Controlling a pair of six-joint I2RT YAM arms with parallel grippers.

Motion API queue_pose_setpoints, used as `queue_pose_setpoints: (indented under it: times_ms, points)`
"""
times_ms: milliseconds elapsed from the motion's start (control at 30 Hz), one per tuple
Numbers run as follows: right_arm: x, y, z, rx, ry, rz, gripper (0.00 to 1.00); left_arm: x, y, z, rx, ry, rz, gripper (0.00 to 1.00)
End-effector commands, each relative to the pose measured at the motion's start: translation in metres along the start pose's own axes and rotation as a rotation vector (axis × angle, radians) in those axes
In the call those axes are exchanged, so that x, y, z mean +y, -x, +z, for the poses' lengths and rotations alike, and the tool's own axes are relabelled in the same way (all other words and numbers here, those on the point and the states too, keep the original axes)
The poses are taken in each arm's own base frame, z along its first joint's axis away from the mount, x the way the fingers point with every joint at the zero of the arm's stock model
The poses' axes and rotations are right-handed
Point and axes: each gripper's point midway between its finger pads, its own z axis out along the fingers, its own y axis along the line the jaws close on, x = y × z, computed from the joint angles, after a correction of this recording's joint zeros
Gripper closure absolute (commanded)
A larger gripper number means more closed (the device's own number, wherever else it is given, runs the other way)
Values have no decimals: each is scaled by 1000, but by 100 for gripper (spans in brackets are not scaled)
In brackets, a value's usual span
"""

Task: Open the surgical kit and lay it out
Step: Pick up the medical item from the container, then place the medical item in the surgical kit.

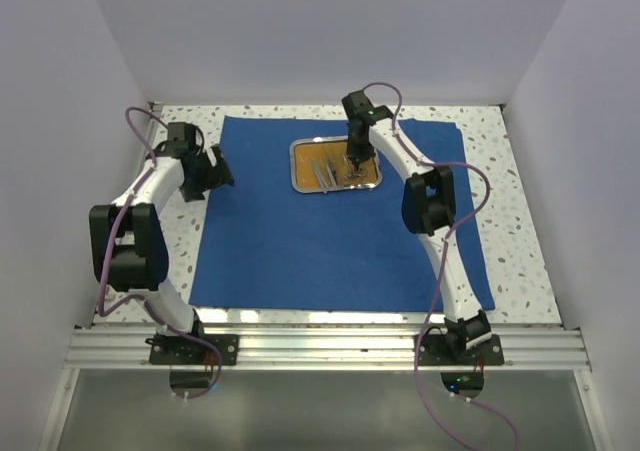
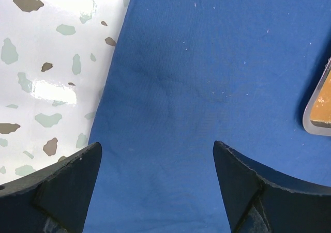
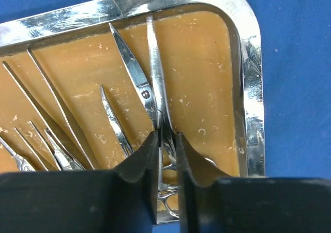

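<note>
The royal-blue cloth wrap (image 1: 330, 241) lies spread flat on the table. The steel tray (image 1: 300, 147) with an orange-brown floor sits on its far middle and holds several thin silver instruments. My right gripper (image 1: 354, 161) reaches down into the tray. In the right wrist view its fingers (image 3: 166, 140) are shut on the shanks of the ring-handled scissors (image 3: 135, 70), just behind the pivot, with the rings showing between the fingers. Tweezers (image 3: 57, 109) lie to the left on the tray floor. My left gripper (image 1: 215, 171) (image 2: 158, 150) hangs open and empty over the cloth's (image 2: 207, 62) left edge.
The speckled white tabletop (image 1: 520, 221) shows around the cloth. White walls close in the back and both sides. A corner of the tray (image 2: 319, 111) shows at the right of the left wrist view. The metal rail (image 1: 320, 346) runs along the near edge.
</note>
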Motion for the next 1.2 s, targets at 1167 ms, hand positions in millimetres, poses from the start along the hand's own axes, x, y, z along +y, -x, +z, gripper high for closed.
queue_pose_setpoints:
  times_ms: [1167]
  points:
    - [9,9,-197,-154,166,-17,100,-30,19,-12,-66,-77,38,8]
